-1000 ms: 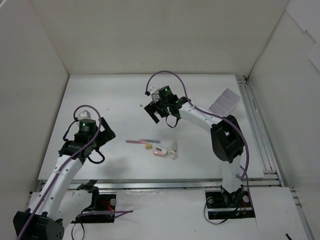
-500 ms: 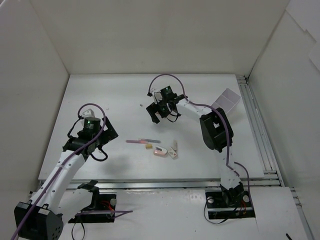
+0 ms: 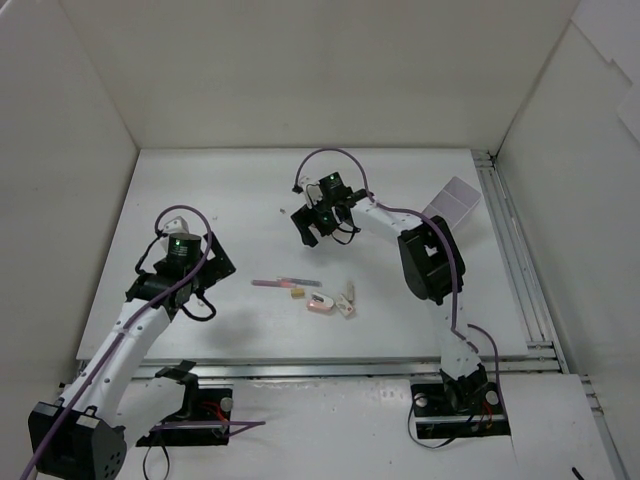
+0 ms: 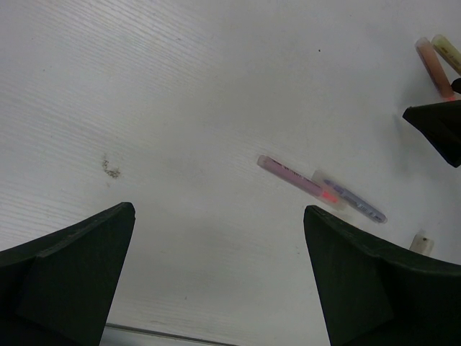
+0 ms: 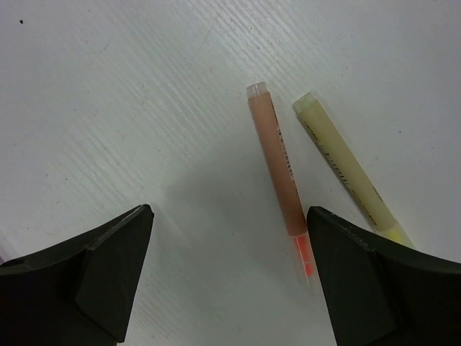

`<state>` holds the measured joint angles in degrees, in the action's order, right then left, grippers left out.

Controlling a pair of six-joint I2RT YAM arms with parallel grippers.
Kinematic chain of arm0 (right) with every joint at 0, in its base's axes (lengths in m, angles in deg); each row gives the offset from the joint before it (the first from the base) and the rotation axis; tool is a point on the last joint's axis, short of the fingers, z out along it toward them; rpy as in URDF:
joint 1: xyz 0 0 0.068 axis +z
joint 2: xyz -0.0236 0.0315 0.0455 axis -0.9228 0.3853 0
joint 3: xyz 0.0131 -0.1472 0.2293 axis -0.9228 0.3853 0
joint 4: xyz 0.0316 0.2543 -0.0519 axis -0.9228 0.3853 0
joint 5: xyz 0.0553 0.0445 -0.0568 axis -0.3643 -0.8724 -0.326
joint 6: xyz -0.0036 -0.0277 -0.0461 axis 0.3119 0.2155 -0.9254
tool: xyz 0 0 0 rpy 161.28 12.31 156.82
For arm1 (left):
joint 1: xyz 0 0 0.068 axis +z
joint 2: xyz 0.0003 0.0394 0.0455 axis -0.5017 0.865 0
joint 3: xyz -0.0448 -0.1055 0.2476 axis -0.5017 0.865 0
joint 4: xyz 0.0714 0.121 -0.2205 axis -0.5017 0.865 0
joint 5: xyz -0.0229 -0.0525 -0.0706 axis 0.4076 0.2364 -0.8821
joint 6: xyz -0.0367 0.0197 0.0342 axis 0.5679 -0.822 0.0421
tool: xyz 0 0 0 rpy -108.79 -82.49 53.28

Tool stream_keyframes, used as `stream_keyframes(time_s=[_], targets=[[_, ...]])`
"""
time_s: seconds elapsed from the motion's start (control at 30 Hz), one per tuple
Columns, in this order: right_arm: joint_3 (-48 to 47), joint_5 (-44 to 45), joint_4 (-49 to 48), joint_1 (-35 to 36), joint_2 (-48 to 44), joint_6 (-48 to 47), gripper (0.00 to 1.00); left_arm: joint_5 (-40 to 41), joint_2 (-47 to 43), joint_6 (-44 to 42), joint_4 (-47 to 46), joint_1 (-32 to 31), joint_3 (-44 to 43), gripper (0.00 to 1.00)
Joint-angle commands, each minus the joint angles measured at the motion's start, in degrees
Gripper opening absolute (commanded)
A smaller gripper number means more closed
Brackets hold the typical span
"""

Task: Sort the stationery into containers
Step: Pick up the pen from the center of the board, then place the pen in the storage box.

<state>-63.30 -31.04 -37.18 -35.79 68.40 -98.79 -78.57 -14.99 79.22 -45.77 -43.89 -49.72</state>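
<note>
A pink-red pen point(image 5: 277, 176) and a yellow pen point(image 5: 346, 173) lie side by side on the white table. My right gripper point(image 5: 229, 213) is open and low over them, with the pink-red pen just inside its right finger. In the top view the right gripper point(image 3: 322, 230) is at mid-back. My left gripper point(image 3: 205, 283) is open and empty at the left, above bare table point(image 4: 217, 209). A pink stick point(image 4: 292, 173), a purple stick point(image 4: 353, 200) and a cream block point(image 4: 421, 243) lie to its right. A white box point(image 3: 450, 203) stands at the back right.
In the top view a tan block point(image 3: 296, 292), a white-pink block point(image 3: 322, 303) and a cream block point(image 3: 347, 300) lie in a cluster at mid-table. A small dark smudge point(image 4: 110, 169) marks the table. White walls enclose the table on three sides; a rail point(image 3: 510, 250) runs along the right.
My right arm's elbow has swung left and back, and its gripper has moved down. My left gripper has barely moved. Both stay open.
</note>
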Motion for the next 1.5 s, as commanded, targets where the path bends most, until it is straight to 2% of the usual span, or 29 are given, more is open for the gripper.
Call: stream_keyframes(time_s=[0.0, 0.03, 0.17, 0.27, 0.3, 0.43, 0.57, 0.63, 0.67, 0.8, 0.9, 0.97, 1.0, 1.03, 1.07, 1.2, 1.3, 1.47], targets=[[-2.49, -0.38, -0.17, 0.61, 0.41, 0.34, 0.85, 1.25, 0.08, -0.85, -1.54, -0.55, -3.04, 1.00], [-2.40, -0.20, -0.17, 0.44, 0.32, 0.34, 0.79, 1.25, 0.08, -0.85, -1.45, -0.55, -3.04, 1.00], [-1.08, 3.74, 0.01, 1.84, 0.06, -0.62, 0.68, 1.69, -0.10, -0.85, -1.27, -0.55, -3.04, 1.00], [-0.64, 6.47, 0.27, 3.25, 0.23, -1.68, 0.52, 1.87, -0.01, -0.94, -1.27, -0.55, -3.04, 1.00], [-0.64, 7.00, 0.27, 4.12, 0.14, -1.94, 0.42, 1.87, -0.01, -0.94, -1.27, -0.55, -2.95, 1.00], [0.15, 9.64, 0.45, 5.80, -1.08, -3.43, 0.27, 2.22, -0.01, -0.94, -0.92, -0.55, -2.95, 1.00], [1.46, 7.81, 0.45, 7.47, -3.89, -4.40, 0.14, 2.31, -0.27, -1.03, -0.92, -0.55, -2.77, 1.00], [2.08, 3.87, 0.19, 7.47, -5.04, -5.54, 0.02, 2.31, -0.18, -1.21, -0.92, -0.55, -2.69, 1.00], [2.69, 2.89, 0.10, 7.30, -6.43, -5.55, 0.00, 2.39, -0.27, -1.38, -0.92, -0.55, -2.69, 1.00], [4.45, -2.83, -2.96, 6.33, -11.88, -4.41, 0.00, 2.40, -0.36, -1.99, -0.92, -0.55, -2.51, 1.00], [11.20, -3.37, -14.20, 4.84, -20.31, 0.75, 0.00, 2.40, -1.15, -2.70, -1.45, -0.55, -2.34, 1.00], [19.19, 1.36, -22.01, 2.66, -27.49, 4.02, 0.00, 2.40, -1.76, -3.31, -2.24, -0.55, -1.98, 1.00], [22.01, 4.51, -29.79, 2.12, -29.72, 7.17, 0.00, 2.31, -2.55, -4.01, -3.02, -0.55, -1.81, 1.00], [27.78, 13.25, -33.61, 1.07, -31.74, 8.68, 0.00, 2.22, -2.73, -4.28, -3.38, -0.55, -1.46, 1.00], [30.19, 17.68, -38.52, -0.77, -35.42, 9.56, 0.00, 2.13, -3.25, -4.54, -3.73, -1.07, -1.37, 1.00], [35.39, 36.04, -40.24, -7.11, -41.16, 10.28, 0.00, 1.96, -3.61, -5.86, -3.91, -1.07, -1.89, 1.00], [36.10, 43.36, -40.24, -12.90, -43.01, 8.52, 0.00, 2.83, -3.79, -6.30, -4.08, -1.07, -1.72, 1.00], [34.78, 45.93, -40.51, -23.54, -42.31, 9.13, 0.00, 3.01, -3.35, -6.65, -4.70, -1.60, -1.54, 1.00]])
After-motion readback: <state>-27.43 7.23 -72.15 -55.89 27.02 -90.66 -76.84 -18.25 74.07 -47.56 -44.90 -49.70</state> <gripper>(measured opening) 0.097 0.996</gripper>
